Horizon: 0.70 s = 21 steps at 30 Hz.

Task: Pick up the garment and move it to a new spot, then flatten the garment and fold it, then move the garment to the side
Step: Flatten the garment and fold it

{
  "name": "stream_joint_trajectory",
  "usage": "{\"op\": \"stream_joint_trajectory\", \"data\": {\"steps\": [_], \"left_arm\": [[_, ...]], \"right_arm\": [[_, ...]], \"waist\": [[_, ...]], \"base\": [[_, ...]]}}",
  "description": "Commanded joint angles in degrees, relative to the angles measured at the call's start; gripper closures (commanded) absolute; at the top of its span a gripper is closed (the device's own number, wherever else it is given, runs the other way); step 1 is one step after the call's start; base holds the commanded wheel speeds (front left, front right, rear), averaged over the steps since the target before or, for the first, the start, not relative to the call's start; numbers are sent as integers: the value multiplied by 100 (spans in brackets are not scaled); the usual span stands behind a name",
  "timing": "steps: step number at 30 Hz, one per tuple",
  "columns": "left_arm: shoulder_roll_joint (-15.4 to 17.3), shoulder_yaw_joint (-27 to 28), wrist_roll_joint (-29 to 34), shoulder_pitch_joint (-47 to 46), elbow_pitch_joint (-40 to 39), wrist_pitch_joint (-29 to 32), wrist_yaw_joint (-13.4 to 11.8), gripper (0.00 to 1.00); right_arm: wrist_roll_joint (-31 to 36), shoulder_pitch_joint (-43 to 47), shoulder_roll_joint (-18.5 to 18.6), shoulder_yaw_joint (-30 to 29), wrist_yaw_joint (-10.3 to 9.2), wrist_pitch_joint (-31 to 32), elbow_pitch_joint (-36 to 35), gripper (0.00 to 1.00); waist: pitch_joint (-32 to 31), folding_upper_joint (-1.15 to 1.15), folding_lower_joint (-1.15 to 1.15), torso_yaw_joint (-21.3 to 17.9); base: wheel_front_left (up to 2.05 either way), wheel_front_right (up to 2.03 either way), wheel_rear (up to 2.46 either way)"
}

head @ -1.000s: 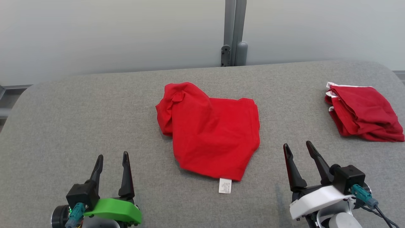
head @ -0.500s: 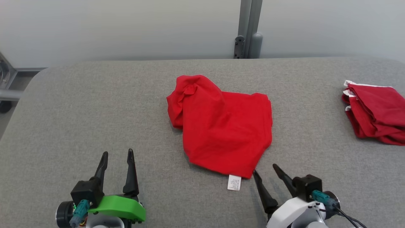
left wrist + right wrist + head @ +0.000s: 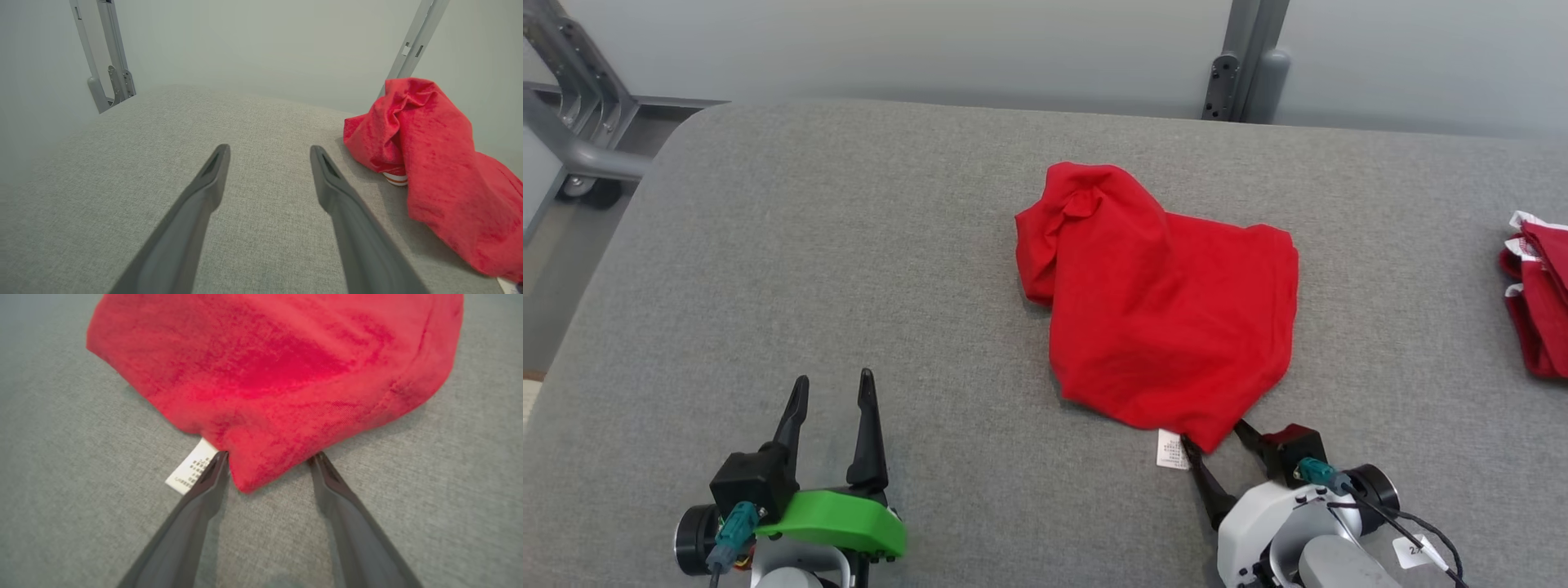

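Nearest us, the right gripper [image 3: 1213, 434] has its jaws spread wide, one finger on each side of the garment's [image 3: 1168, 310] lowest corner, at the cloth's 6 o'clock; nothing is pinched yet. A white care label [image 3: 1170, 449] sticks out just beside one finger. We judge this corner a fair place to take hold: seams seem to meet there, so it should be thicker and slip less than a single edge.

The left gripper [image 3: 834, 376], at the garment's 8 o'clock and well apart from it, hangs equally wide and empty over the grey padded table [image 3: 809, 245].

The garment lies mid-table. It looks thin, soft and light, so we expect it to sag and trail when lifted by one corner. At its 11 o'clock the cloth is bunched into a raised lump that will need drawing out.

We cannot tell how many layers lie folded under. In the left wrist view a white-and-orange striped bit [image 3: 395, 178] peeks from beneath the lump, too small to identify. At 3 o'clock another red cloth [image 3: 1539, 302] is cut off by the frame edge.
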State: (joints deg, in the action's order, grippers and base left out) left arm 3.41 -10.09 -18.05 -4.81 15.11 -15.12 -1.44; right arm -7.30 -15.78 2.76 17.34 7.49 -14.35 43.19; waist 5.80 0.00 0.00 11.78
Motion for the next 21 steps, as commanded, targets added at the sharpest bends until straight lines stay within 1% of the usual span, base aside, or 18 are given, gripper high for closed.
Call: {"op": "stream_joint_trajectory", "data": {"steps": [1, 2, 3, 4, 5, 6, 14, 21], "left_arm": [[-6, 26, 35, -82, 2, -2, 31, 0], [-11, 38, 43, -72, 6, -2, 31, 0], [-14, 51, 49, -56, 7, -1, 25, 0], [-15, 62, 53, -39, 5, -2, 24, 0], [-19, 71, 49, -21, 2, -2, 32, 0], [-22, 75, 57, -4, 1, -2, 34, 0], [-34, 40, 126, 118, 7, -1, 87, 0], [-41, -16, 154, 194, 45, -1, 113, 0]], "right_arm": [[-14, -65, 26, -53, 0, -31, 76, 32], [-5, -91, 26, -98, 0, -49, 65, 55], [18, -102, 26, -139, 0, -65, 31, 65], [27, -97, 25, -169, 0, -78, -11, 80], [29, -95, 25, -210, 0, -82, -87, 99], [24, -87, 24, -254, 0, -88, -218, 100], [158, 272, 25, -664, 0, -88, -1326, 100], [538, 613, 63, -1503, 0, -18, -1845, 100]], "waist": [[60, 0, 0, 88], [51, 0, 0, 86], [39, 0, 0, 76], [23, 0, 0, 57], [1, 0, 0, 28], [-19, 0, 0, -8], [-175, 0, 0, -394], [-278, 0, 0, -720]], "base": [[0, 0, 0], [0, 0, 0], [0, 0, 0], [0, 0, 0], [0, 0, 0], [0, 0, 0], [0, 0, 0], [0, 0, 0]]}}
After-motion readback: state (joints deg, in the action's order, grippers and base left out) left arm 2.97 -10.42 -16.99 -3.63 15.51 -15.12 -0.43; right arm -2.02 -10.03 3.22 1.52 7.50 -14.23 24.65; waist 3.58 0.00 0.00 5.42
